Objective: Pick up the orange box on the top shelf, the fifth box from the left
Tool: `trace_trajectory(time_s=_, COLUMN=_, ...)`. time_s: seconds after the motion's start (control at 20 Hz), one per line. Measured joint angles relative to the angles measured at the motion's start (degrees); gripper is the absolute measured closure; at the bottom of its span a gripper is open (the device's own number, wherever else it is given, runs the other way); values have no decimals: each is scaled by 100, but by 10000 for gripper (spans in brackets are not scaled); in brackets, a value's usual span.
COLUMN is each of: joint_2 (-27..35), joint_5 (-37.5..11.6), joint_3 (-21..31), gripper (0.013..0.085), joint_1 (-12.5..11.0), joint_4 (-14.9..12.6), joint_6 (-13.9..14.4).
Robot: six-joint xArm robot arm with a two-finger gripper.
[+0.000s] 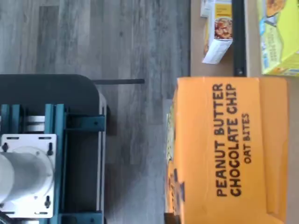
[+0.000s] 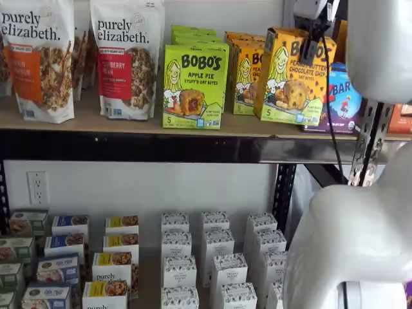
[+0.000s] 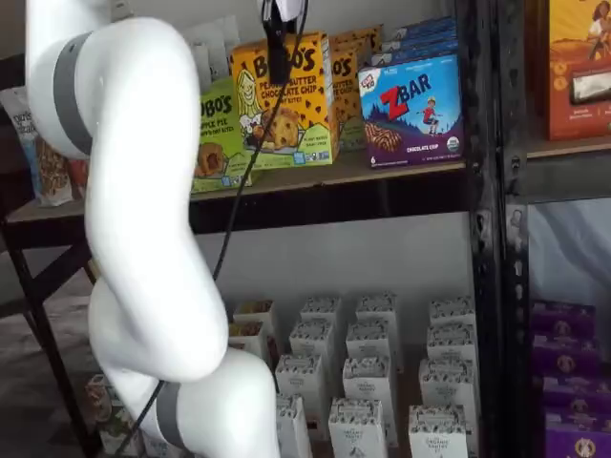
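Orange box (image 3: 284,105) pinched at its top by the gripper (image 3: 279,59), tilted, lifted forward off the top shelf (image 3: 315,181)

The yellow-orange cardboard Bobo's box (image 2: 293,77) looks matt with a slight sheen. It is held just above the tan wooden top shelf (image 2: 129,122), which has a smooth black metal front rail (image 2: 161,148). Floor's grey wood-grain planks (image 1: 117,42).

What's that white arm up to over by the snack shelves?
A white robot arm has reached up to the top shelf, and its gripper is shut on the orange box of Bobo's peanut butter chocolate chip oat bites. In a shelf view the box looks tilted and pulled forward of the other orange boxes, between the green apple pie box and the blue Zbar box.
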Motion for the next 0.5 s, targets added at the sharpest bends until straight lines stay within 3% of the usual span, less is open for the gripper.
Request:
trace_trajectory(time_s=0.3, joint_2=-582, joint_5=203, joint_3=570, gripper=610, joint_1=55, joint_4=-221, joint_6=-36)
trace_trajectory(time_s=0.5, joint_2=-1209, joint_5=-17, joint_3=1365, gripper=610, joint_1=127, joint_4=-297, joint_6=-8)
